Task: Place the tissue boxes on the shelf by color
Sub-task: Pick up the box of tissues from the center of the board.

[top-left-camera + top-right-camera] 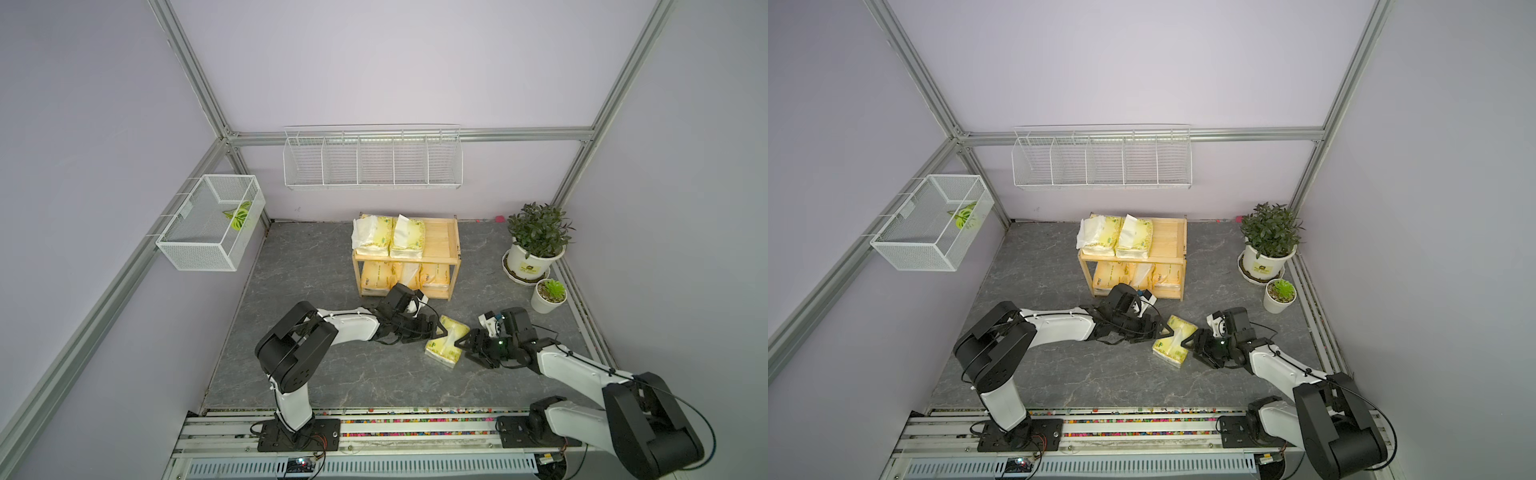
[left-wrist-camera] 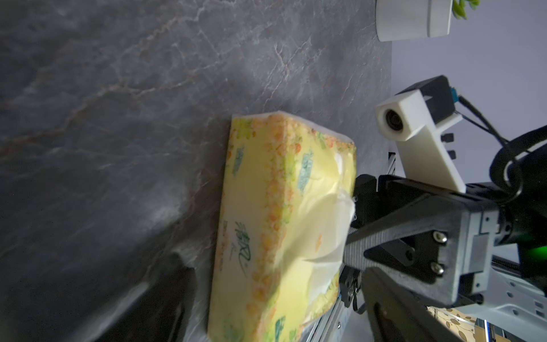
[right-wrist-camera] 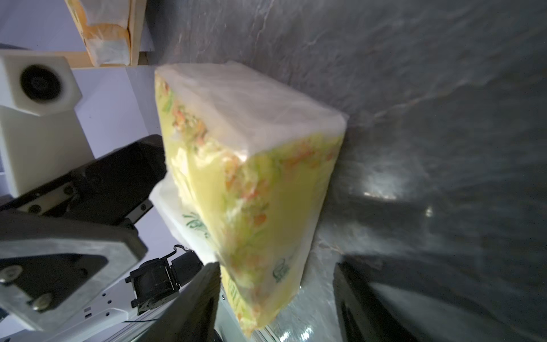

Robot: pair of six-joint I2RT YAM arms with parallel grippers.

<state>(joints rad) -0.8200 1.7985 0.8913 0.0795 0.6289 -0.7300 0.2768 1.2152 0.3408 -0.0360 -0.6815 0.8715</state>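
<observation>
A pale yellow-green tissue pack [image 1: 446,341] lies tilted on the dark desk [image 1: 332,374] just in front of the wooden shelf [image 1: 444,243]. It is the only one of six not yet put away: two matching packs [image 1: 408,237] fill one end of the shelf's top tier beside a bare stretch of wood, and the orange packs [image 1: 434,276] line the tier below. The pack looks light and soft, loose plastic wrap over folded paper, so it should dent under pressure and sag if lifted by one end. The glossy film is likely slippery, and the white tissue [image 2: 325,225] spilling from its slot would probably pull free rather than carry any load. The safest hold appears to be across the narrow width near the middle, on the wrapped sides and clear of the tissue. The left gripper [image 1: 437,329] sits at the side of the pack nearer the shelf, jaws spread wide with the pack between them. One finger [image 2: 142,296] is just beside the wrap without plainly pressing it. The right gripper [image 1: 464,348] sits at the side farther from the shelf, jaws partly apart around the pack's end. One of its fingers [image 3: 189,302] touches the film while the other stands just clear, so neither gripper shows a firm clamp.
</observation>
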